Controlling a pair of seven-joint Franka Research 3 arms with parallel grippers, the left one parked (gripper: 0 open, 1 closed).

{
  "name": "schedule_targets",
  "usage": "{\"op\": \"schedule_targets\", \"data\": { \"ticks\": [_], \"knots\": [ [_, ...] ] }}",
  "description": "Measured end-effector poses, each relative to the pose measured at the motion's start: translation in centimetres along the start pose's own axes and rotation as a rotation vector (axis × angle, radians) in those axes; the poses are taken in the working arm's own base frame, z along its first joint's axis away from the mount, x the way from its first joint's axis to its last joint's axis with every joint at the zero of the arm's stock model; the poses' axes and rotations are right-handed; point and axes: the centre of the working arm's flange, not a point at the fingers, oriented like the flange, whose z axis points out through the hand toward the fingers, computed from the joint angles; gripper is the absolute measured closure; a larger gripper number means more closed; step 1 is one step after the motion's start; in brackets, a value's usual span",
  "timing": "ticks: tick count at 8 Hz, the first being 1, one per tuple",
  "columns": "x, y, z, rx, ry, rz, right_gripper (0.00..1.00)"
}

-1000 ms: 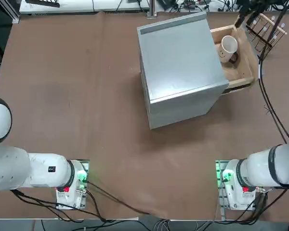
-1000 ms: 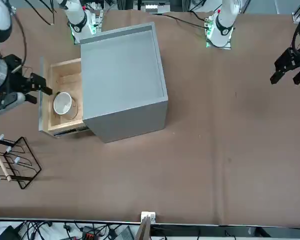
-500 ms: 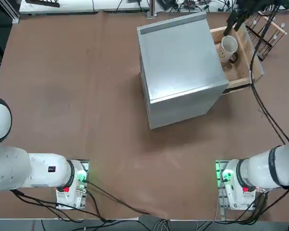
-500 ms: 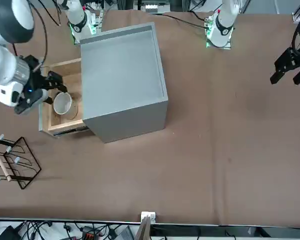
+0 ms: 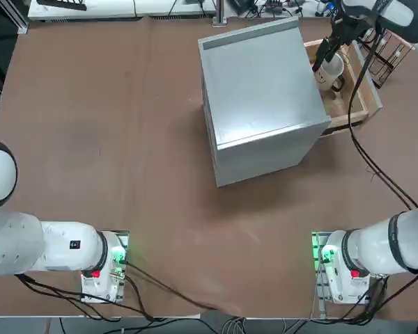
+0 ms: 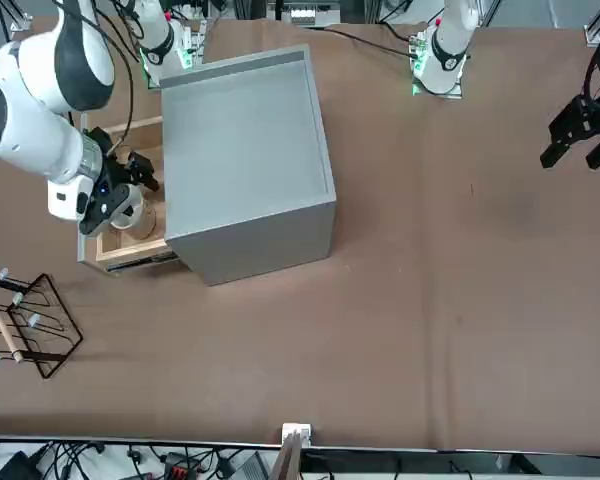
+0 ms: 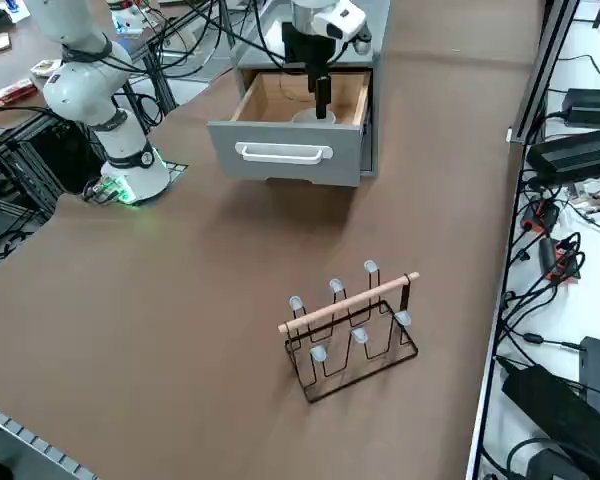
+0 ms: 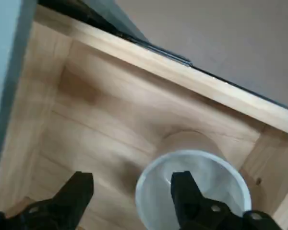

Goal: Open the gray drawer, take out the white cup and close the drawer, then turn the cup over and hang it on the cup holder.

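The gray drawer [image 5: 360, 92] stands pulled out of the cabinet's right side, its wooden inside [image 8: 101, 120] showing. In it sits the white cup [image 5: 335, 68] [image 8: 209, 170], upright with its mouth up. My right gripper [image 5: 323, 56] [image 8: 133, 194] is lowered into the drawer, open. One finger [image 8: 185, 189] hangs just inside the cup's mouth and the other [image 8: 79, 191] outside it, with the rim between them and a gap left. The cup holder [image 5: 388, 43] [image 7: 352, 322] stands on the table beyond the drawer front, with no cup on it.
The large gray cabinet [image 5: 261, 87] fills the table's far middle. The drawer front with its handle [image 7: 285, 153] faces the cup holder. A cable [image 5: 376, 160] trails from my right arm across the table. Open brown tabletop [image 5: 111, 139] lies left of the cabinet.
My right arm has swung from beside the drawer to over it and come down, so the open fingers now straddle the cup's rim. Cup and drawer have not moved.
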Motion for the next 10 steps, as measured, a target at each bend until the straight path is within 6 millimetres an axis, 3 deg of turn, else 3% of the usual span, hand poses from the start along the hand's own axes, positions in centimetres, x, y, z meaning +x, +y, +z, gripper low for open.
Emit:
{"op": "schedule_targets", "data": {
  "ticks": [3, 5, 6, 7, 8, 9, 10],
  "knots": [
    [0.3, 0.2, 1.6, -0.008, -0.008, -0.008, 0.09],
    [0.7, 0.7, 3.2, -0.003, -0.023, -0.004, 0.35],
    [0.9, 1.0, 3.7, -0.003, -0.026, -0.001, 0.40],
    [0.8, 1.3, 3.7, -0.005, -0.024, 0.004, 0.59],
    [0.8, 1.5, 3.0, -0.009, -0.015, 0.008, 0.83],
    [0.9, 1.3, 1.6, -0.005, -0.012, 0.021, 0.96],
    [1.1, 0.9, -0.6, 0.003, -0.022, 0.027, 0.96]
  ]
}}
